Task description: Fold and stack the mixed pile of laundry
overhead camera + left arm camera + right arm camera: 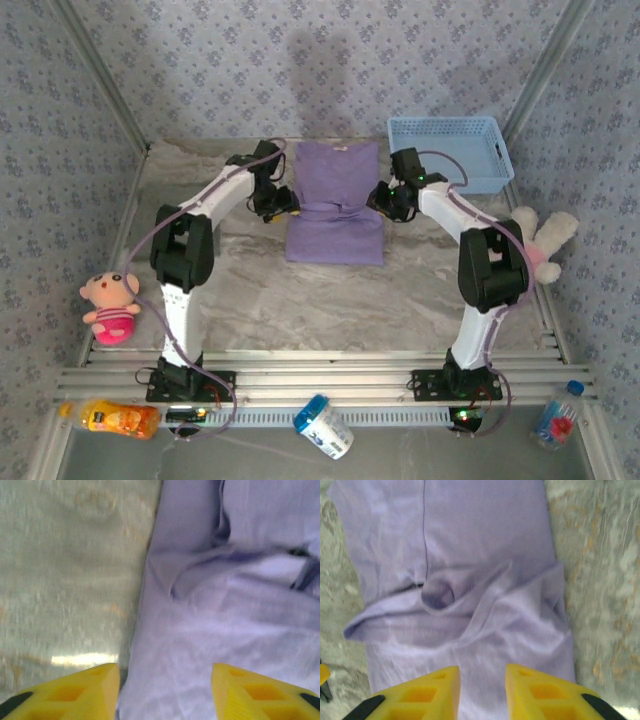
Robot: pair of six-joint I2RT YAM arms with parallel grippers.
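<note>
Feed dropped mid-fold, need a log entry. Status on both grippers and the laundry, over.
Left gripper open at left edge of soft lavender-purple T-shirt. Right gripper open above its right half. Shirt flat, bunched crosswise fold mid-body. Nothing obstructing.

I have both arms bent inward, wrists low. Left gripper (165, 682) jaws wide apart; right gripper (482, 680) jaws narrowly apart.

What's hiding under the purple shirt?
The purple shirt lies on the marbled table, which shows all around it. Anything beneath is covered by the cloth, so I can't tell.
</note>
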